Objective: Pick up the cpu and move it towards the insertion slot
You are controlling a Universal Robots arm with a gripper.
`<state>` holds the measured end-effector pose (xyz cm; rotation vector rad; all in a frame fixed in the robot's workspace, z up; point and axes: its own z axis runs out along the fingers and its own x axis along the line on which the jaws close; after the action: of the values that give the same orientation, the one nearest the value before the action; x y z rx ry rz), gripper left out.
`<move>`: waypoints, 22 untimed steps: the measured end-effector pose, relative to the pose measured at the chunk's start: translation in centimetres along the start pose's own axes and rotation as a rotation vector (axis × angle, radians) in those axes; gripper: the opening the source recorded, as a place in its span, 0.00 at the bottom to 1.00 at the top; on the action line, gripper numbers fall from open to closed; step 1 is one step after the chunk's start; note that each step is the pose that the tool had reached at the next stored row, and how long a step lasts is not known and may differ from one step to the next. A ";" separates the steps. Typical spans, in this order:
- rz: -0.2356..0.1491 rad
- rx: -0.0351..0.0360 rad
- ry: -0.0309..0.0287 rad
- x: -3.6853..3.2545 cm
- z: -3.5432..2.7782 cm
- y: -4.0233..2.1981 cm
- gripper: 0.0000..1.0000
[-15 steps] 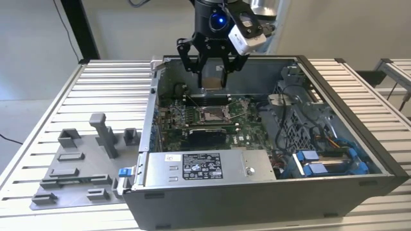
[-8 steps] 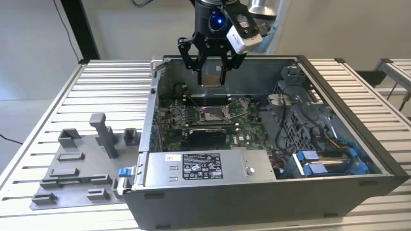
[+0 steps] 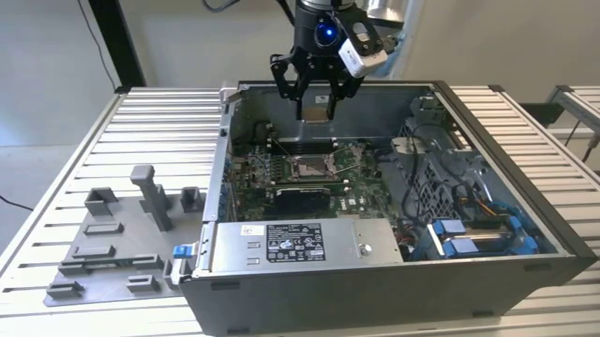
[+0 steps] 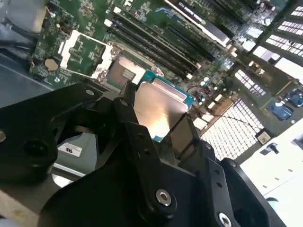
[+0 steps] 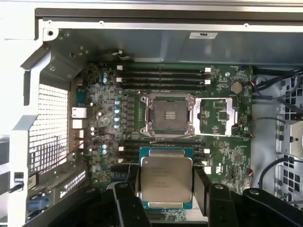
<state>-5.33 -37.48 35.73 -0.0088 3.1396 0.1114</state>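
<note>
The cpu (image 3: 317, 113) is a thin square chip that hangs above the open computer case, near its rear wall, with my gripper (image 3: 317, 108) shut on two of its opposite edges. In both wrist views its silvery top face (image 5: 165, 181) (image 4: 157, 109) shows between the black fingers (image 5: 202, 187) (image 4: 127, 112). The insertion slot (image 3: 310, 166) lies lower down on the green board, ahead of the chip. It is a silver-framed socket (image 5: 168, 115) (image 4: 124, 72) with a brownish centre, and its retention plate is swung open beside it.
Grey case walls (image 3: 218, 175) ring the board. A silver power supply (image 3: 310, 242) sits at the front, and blue drive parts (image 3: 473, 235) with cables are at the exterior view's right. A grey fixture plate (image 3: 112, 242) with blocks rests on the slatted table at the exterior view's left.
</note>
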 end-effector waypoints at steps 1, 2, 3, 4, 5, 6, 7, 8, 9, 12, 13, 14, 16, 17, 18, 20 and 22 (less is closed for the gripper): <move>0.000 -0.0007 -0.0001 -0.28 0.14 0.18 0.00; 0.000 -0.0012 -0.0001 -0.53 0.26 0.36 0.00; 0.000 -0.0020 0.0000 -0.67 0.41 0.57 0.00; 0.000 -0.0028 0.0000 -0.71 0.55 0.78 0.00; 0.000 -0.0034 0.0000 -0.73 0.71 1.05 0.00; 0.000 -0.0041 -0.0001 -0.74 0.85 1.29 0.00; 0.000 -0.0047 0.0000 -0.74 1.00 1.58 0.00; 0.000 -0.0056 -0.0001 -0.75 1.14 1.89 0.00; 0.000 -0.0063 0.0000 -0.77 1.27 2.24 0.00; 0.000 -0.0071 -0.0001 -0.97 1.59 3.33 0.00; 0.000 -0.0073 -0.0001 -1.10 1.66 3.59 0.00; -0.001 -0.0072 0.0001 -1.31 1.71 3.81 0.00; 0.000 -0.0072 0.0000 -1.80 1.79 3.98 0.00; 0.000 -0.0073 0.0000 -1.90 1.81 4.00 0.00; 0.000 -0.0074 0.0000 -1.92 1.82 4.00 0.00; 0.000 -0.0071 0.0000 -1.93 1.82 4.02 0.00; 0.002 -0.0073 -0.0002 -1.93 1.83 4.02 0.00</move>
<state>-3.43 -33.33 34.19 -0.0058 3.1391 0.1228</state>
